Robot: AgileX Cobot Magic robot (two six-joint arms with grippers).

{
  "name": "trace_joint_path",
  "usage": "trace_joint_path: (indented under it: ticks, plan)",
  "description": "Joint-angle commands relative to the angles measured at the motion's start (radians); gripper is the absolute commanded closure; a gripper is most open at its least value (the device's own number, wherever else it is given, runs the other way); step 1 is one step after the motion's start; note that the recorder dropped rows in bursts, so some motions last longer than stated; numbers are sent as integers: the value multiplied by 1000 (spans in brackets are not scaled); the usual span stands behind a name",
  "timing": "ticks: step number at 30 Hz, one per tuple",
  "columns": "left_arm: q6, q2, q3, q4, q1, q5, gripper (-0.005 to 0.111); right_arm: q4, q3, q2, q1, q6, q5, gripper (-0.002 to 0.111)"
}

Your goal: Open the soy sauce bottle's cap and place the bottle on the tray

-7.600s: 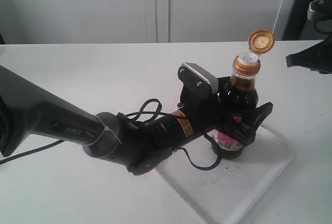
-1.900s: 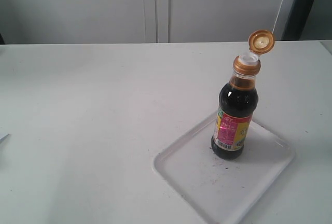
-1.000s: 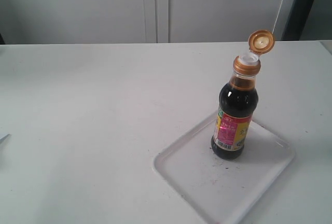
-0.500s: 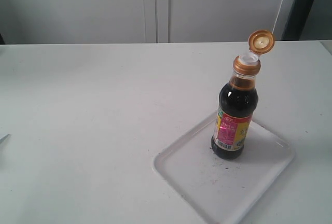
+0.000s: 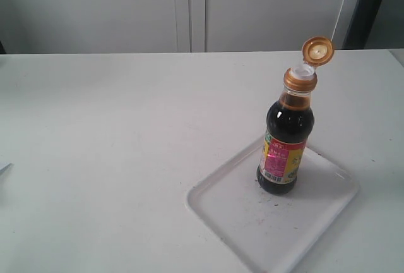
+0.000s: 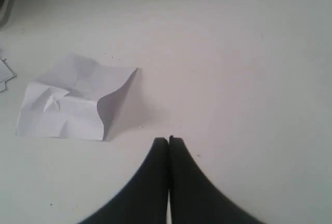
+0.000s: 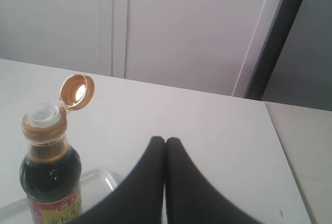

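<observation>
Standing upright on the tray (image 5: 315,222), the soy sauce bottle (image 5: 287,140) rests toward the tray's far side, its base inside the low rim and its label facing the exterior camera. The cap (image 5: 309,64) is flipped open: the hinged round lid tilts up and back from the ribbed collar, showing a pale inside, and the white spout beneath it is uncovered. The tray lies flat on the white counter (image 5: 113,134), turned at an angle to the counter's edge.

Neither arm appears in the exterior view. The left gripper (image 6: 168,140) has its 2 fingers pressed together with nothing between them; it hangs over bare counter near a crumpled sheet of white paper (image 6: 72,99), well apart from the bottle. The right gripper (image 7: 165,140) is likewise closed and empty, its tips meeting at a thin seam; its wrist view looks past the bottle's neck and open cap toward the pale cabinet doors (image 7: 181,27), with a corner of the tray just visible, though how far the gripper stands from the bottle cannot be judged from this angle.

Judged from this arrangement, both parts of the task read as complete: cap open, bottle set on the tray and free of any grip. The step in hand appears to be the parking of both arms. No further handling seems called for; any next move need only keep clear of the tall, narrow bottle, which a sideways knock could tip and spill through the open spout.
</observation>
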Motion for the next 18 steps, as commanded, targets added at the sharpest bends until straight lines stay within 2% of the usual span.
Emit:
trace_joint_path:
  ticks: [1, 18]
  plan:
    - [-2, -4, 4, -48, 4, -27, 106, 2, 1, -3, 1, 6, -7, 108]
    - [23, -4, 4, -59, 4, -43, 106, 2, 1, -3, 1, 6, -7, 108]
